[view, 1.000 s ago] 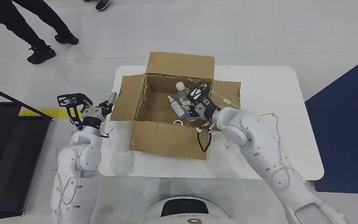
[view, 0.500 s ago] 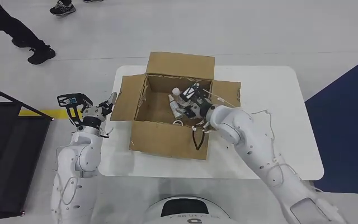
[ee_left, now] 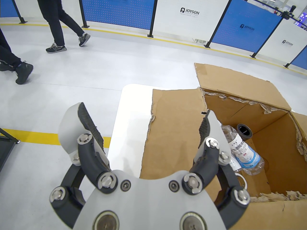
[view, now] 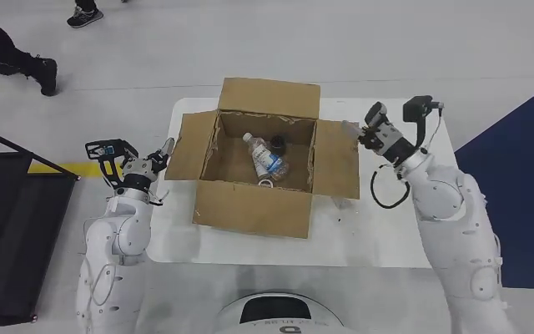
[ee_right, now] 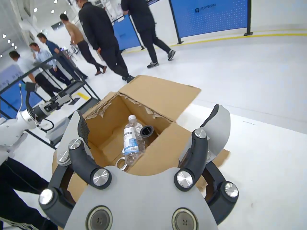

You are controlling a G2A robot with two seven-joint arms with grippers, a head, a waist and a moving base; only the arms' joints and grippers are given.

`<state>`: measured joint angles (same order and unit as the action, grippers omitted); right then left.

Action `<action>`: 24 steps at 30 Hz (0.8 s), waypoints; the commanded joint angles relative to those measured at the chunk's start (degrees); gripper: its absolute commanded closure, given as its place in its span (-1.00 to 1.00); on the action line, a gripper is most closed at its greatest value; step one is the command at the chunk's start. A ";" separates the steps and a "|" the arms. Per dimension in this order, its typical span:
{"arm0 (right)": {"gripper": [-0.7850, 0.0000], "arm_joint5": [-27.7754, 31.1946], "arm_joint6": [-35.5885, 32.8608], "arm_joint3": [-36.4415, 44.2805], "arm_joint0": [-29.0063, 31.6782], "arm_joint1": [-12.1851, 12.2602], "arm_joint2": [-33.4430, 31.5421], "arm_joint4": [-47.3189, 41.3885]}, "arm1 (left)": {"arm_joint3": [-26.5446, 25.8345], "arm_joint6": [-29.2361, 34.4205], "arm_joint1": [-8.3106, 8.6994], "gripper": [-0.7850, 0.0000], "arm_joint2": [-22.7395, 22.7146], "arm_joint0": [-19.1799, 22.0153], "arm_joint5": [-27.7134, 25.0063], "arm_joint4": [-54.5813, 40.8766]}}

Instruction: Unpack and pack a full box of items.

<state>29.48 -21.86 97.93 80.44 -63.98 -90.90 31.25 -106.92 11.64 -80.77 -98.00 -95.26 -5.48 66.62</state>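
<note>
1. The right gripper [view: 365,128] hangs over the table [view: 400,225] at the right of the box [view: 250,209], beside its right flap, with jaws wide and empty; the left gripper [view: 163,150] is at the left of the box, also wide
2. The bottle [view: 265,157] lies inside the box (its label is white and blue, with small print), beside a black roll [view: 278,145]
3. Half a second ago the right arm was inside the box; now it is out

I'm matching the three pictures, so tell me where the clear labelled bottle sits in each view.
Top view: bottle lying mid-floor in the open cardboard box.
Left wrist view: bottle in the box, partly behind a finger of the left gripper.
Right wrist view: bottle in the box, cap pointing away from the camera.
Shared landmark: the black tube beside the bottle.
</note>
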 commanded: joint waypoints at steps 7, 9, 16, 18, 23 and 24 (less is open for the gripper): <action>-1.00 2.56 -3.99 -12.76 -1.54 0.80 -3.08 -3.44 | 0.00 0.00 0.00 -1.00 0.00 0.00 0.00 0.00; -1.00 2.42 -5.00 -15.60 -2.96 0.84 -2.44 -3.50 | 0.00 0.00 0.00 -1.00 0.00 0.00 0.00 0.00; -1.00 -8.75 -5.57 -25.98 -9.84 0.60 2.84 9.97 | 0.00 0.00 0.00 -1.00 0.00 0.00 0.00 0.00; -1.00 -9.51 -6.06 -27.79 -10.98 0.50 4.15 11.62 | 0.00 0.00 0.00 -1.00 0.00 0.00 0.00 0.00; -1.00 -6.23 -7.19 -29.53 -13.02 0.07 8.32 13.25 | 0.00 0.00 0.00 -1.00 0.00 0.00 0.00 0.00; -1.00 -5.07 -7.24 -29.28 -13.08 0.02 8.89 13.13 | 0.00 0.00 0.00 -1.00 0.00 0.00 0.00 0.00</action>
<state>23.36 -29.06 68.46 67.40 -63.93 -82.42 44.52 -106.92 11.64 -80.77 -98.00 -95.26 -5.48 66.62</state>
